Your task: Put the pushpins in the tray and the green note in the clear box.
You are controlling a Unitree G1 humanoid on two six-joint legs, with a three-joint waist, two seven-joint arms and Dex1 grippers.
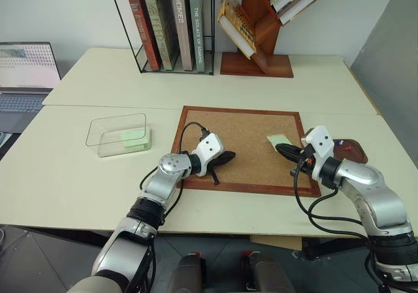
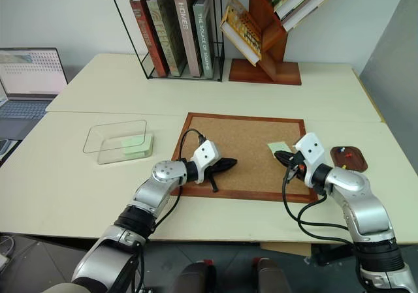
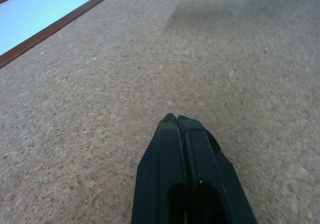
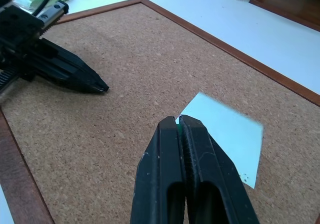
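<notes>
**Pin in the right claw, note on the board**

Worktop (image 1: 78,175) carries everything I am watching. The cork board (image 1: 241,136) lies at the middle of its near edge.

My left gripper (image 1: 230,155) hangs just above the board's near left part, fingers pressed together and holding nothing. My right gripper (image 4: 179,119) sits over the board's right edge. Its fingers are closed on a speck of green at the very tips, which I take for the green pushpin (image 4: 178,127).

The clear box (image 1: 114,128) stands toward the worktop's left edge, well apart from the board. A pale green pad (image 1: 134,136) shows through the box's right end, and I cannot tell whether it lies inside or just beside it.

The tray (image 2: 348,157) rests near the worktop's right edge, a little off the board's right frame. The red-orange pushpin (image 2: 353,153) lies in it.

The green note (image 1: 279,139) lies on the cork close to the board's right edge, just beyond the right fingertips.
</notes>
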